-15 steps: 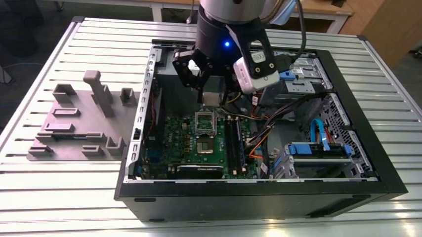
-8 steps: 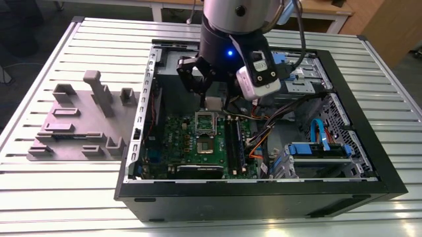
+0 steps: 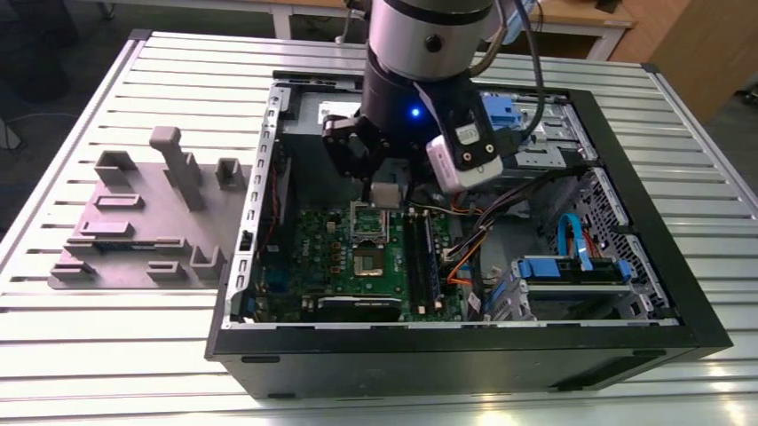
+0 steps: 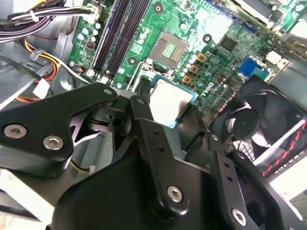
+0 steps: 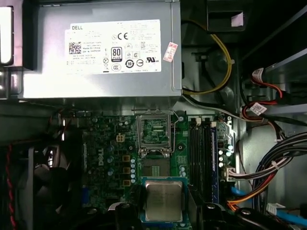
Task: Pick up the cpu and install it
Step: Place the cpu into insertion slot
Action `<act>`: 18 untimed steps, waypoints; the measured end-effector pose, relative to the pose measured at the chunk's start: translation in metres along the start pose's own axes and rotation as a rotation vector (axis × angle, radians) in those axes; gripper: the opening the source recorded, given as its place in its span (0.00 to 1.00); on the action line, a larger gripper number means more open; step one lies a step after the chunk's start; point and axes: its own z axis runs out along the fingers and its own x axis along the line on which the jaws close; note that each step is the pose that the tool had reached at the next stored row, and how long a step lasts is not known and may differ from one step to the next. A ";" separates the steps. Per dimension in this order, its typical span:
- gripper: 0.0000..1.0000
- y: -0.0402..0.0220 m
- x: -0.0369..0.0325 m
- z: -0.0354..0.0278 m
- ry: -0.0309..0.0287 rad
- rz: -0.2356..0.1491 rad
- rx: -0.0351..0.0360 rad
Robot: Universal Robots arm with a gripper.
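My gripper (image 3: 385, 188) hangs inside the open computer case (image 3: 663, 266), shut on the cpu (image 5: 163, 201), a small square chip with a silver-grey metal top on a green edge. The cpu (image 4: 169, 99) sits between black fingers (image 4: 140, 108) in both wrist views, held flat a short way above the green motherboard (image 3: 355, 284). The empty cpu socket (image 5: 157, 166) lies just beyond the chip, its metal load plate (image 5: 154, 131) flipped up and open. In the second wrist view the socket (image 4: 169, 46) shows bare gold contacts.
A grey power supply box (image 5: 100, 52) with a white label stands behind the socket. A black fan (image 4: 254, 127) and memory slots (image 5: 204, 153) flank it. Cable bundles (image 5: 268, 167) and blue drive bays (image 3: 569, 271) fill the case's other side. A grey fixture tray (image 3: 142, 213) lies outside on the slatted table.
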 end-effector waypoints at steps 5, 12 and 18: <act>0.47 -0.0040 -0.0014 0.0089 0.0000 0.000 0.0001; 0.47 -0.0085 -0.0020 0.0203 0.0000 0.000 -0.0002; 0.47 -0.0087 -0.0022 0.0245 0.0001 0.000 0.0000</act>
